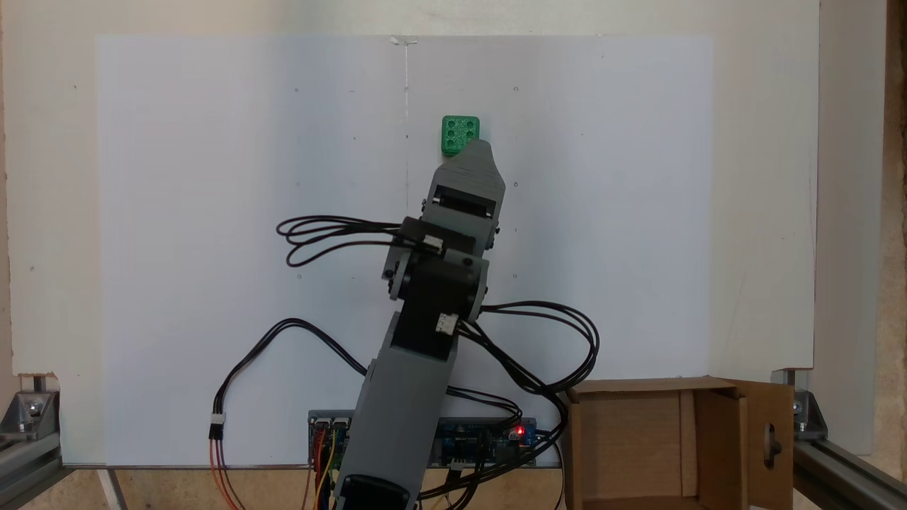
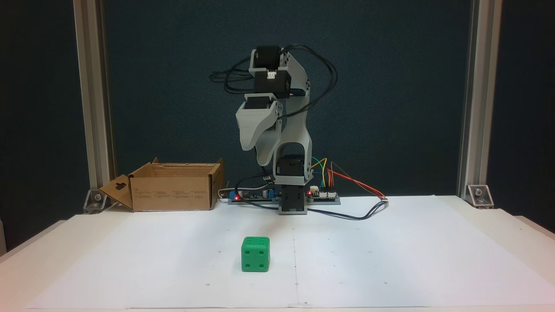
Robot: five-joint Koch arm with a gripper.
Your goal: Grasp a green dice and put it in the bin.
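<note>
A: White paper sheets (image 1: 212, 212) cover the pale table, taped edge to edge, with aluminium rails at the corners. I'd guess the paper is there so a small piece stands out against it.

B: It does. In the fixed view from above, the small bright green plastic dice with sunken pips (image 1: 459, 133) sits far out on the sheet, and the grey plastic gripper (image 1: 480, 150) overlaps its near corner. Are they touching?

A: Can't say from up there; the grey shell hides the jaws, so I cannot tell whether they are spread or pressed together. The brown corrugated cardboard box with the keyhole flap (image 1: 769, 439) stands at the lower right, beside the arm's base, and the dice is well apart from it.

B: Now the fixed view from the front, against the dark panel.

A: Here the gripper (image 2: 261, 158) hangs high, pointing down, clearly above the table. The dice (image 2: 256, 254) rests alone on the paper, nothing around it. The box (image 2: 173, 190) sits back left, open top up, probably placed within easy reach of the arm.

B: So the grasp hasn't begun?

A: That's my reading: it needs to reach out and descend first.
</note>
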